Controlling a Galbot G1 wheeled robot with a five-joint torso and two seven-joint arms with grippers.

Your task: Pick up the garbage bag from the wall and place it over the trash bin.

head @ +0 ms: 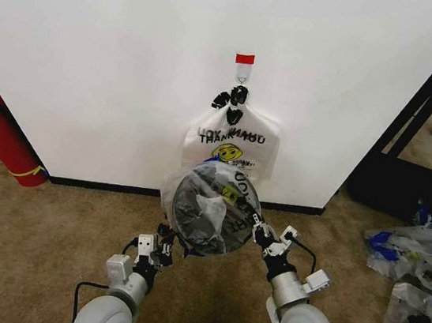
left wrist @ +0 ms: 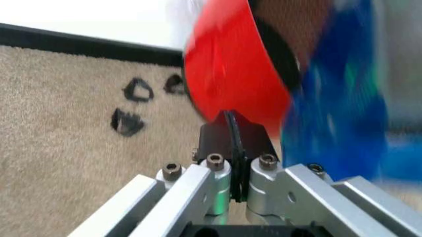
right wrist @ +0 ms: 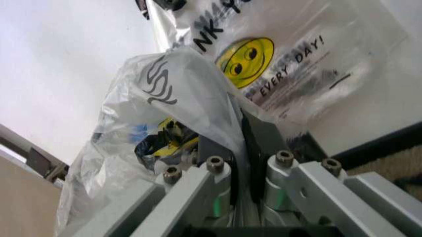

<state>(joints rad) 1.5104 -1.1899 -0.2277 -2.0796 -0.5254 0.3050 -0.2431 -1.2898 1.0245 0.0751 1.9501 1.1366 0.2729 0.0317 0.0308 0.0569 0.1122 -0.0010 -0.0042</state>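
Note:
The trash bin (head: 197,211) is held up off the carpet in front of the wall, its dark inside showing through the see-through garbage bag (head: 231,199) stretched over its mouth. My left gripper (head: 161,247) is at the bin's near-left edge and my right gripper (head: 263,235) at its right edge. In the left wrist view the left gripper (left wrist: 231,121) is shut on nothing, against the bin's red body (left wrist: 228,69) and blue plastic (left wrist: 336,113). In the right wrist view the right gripper (right wrist: 242,143) is shut on a fold of the garbage bag (right wrist: 178,89).
A see-through white THANK YOU bag (head: 234,142) hangs from a hook (head: 244,68) on the wall just above the bin. A red fire extinguisher (head: 4,138) leans at the left. A black shelf frame (head: 417,116) and a heap of plastic bags (head: 418,260) lie to the right.

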